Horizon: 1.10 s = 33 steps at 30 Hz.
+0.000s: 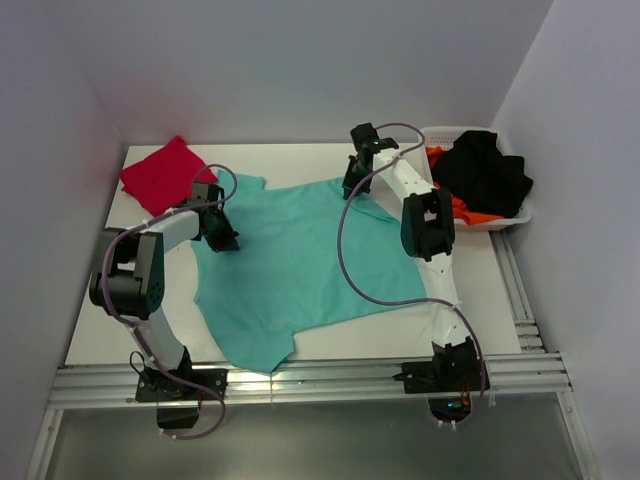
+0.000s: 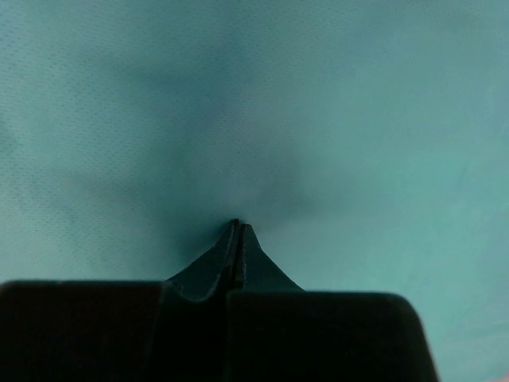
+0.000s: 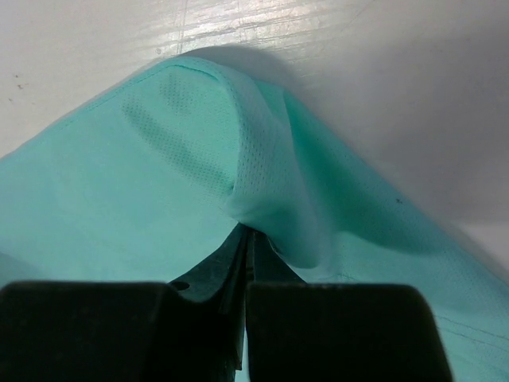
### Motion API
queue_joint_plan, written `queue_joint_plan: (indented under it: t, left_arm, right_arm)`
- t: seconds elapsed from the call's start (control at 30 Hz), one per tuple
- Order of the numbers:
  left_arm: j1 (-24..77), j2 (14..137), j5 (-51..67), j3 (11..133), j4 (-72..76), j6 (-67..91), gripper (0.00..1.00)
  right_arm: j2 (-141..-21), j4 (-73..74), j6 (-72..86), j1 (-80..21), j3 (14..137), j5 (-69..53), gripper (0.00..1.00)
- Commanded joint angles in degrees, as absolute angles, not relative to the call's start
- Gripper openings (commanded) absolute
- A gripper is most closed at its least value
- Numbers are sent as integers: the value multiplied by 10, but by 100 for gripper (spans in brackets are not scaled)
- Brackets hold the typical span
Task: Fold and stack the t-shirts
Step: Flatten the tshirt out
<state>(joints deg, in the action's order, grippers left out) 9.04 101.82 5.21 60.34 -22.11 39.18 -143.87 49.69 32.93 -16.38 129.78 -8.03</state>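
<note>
- Lying spread on the surface (image 1: 470, 285), the teal shirt (image 1: 300, 265) takes up the middle, with its hem toward the right and its neck toward the left.
- The left end effector (image 1: 222, 238) sits at the shirt's left edge. Its jaws are clenched, and in the wrist view the cloth puckers toward the tips, so it looks like a thin pinch of fabric.
- The right end effector (image 1: 355, 185) is at the far right of the shirt, by the hem corner. It is clenched on a raised ridge of teal cloth that tents up off the surface.
- The red shirt (image 1: 160, 172) lies folded at the far left corner, right beside the teal one.
- A basket (image 1: 520, 215) at the far right holds dark and orange cloth.
- Handling: the shirt is thin, light mesh and entirely limp. It will sag and trail from any single hold and may slide on the smooth surface.
- Best holds are probably doubled seams at the shoulder, sleeve or hem. Two spaced pinches should keep an edge straight.
- Risk: a shallow pinch may slip out, or catch only one layer.
</note>
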Motion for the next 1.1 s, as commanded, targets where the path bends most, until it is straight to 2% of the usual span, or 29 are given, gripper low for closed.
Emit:
queue_joint_plan:
  t: [0.0, 0.23, 0.37, 0.47, 0.53, 0.6, 0.77, 0.83, 0.87, 0.9, 0.97, 1.0, 1.07]
  left_arm:
    - [91, 1036, 27, 607, -222, 395, 0]
    - [79, 1085, 20, 601, -243, 407, 0]
    - [75, 1072, 6, 592, -243, 403, 0]
    - [71, 1071, 6, 588, -246, 403, 0]
    - [71, 1062, 10, 586, -246, 403, 0]
    - [71, 1049, 11, 589, -239, 399, 0]
    - [72, 991, 5, 643, -259, 392, 0]
    - [72, 978, 3, 688, -273, 390, 11]
    - [73, 975, 3, 718, -290, 392, 19]
    - [73, 970, 3, 730, -294, 391, 47]
    - [73, 955, -15, 757, -307, 393, 61]
    - [74, 947, -18, 764, -309, 394, 71]
    - [74, 940, -25, 774, -322, 398, 82]
  right_arm:
    - [-1439, 499, 326, -149, 1309, -65, 0]
    - [-1439, 530, 313, -88, 1300, -18, 0]
    - [-1443, 543, 292, -41, 1324, -1, 0]
    - [-1427, 554, 301, 12, 1339, 59, 0]
    - [-1411, 534, 312, 40, 1337, 44, 30]
    - [-1382, 517, 315, 70, 1336, 35, 76]
    - [-1306, 504, 320, 75, 1314, -27, 79]
    - [-1259, 484, 330, 69, 1284, -47, 79]
    - [-1245, 479, 333, 66, 1257, -64, 79]
    - [-1232, 476, 334, 60, 1247, -75, 78]
    - [-1195, 477, 336, 35, 1211, -83, 78]
    - [-1181, 464, 337, 23, 1192, -88, 77]
    - [-1146, 446, 342, -25, 1133, -112, 74]
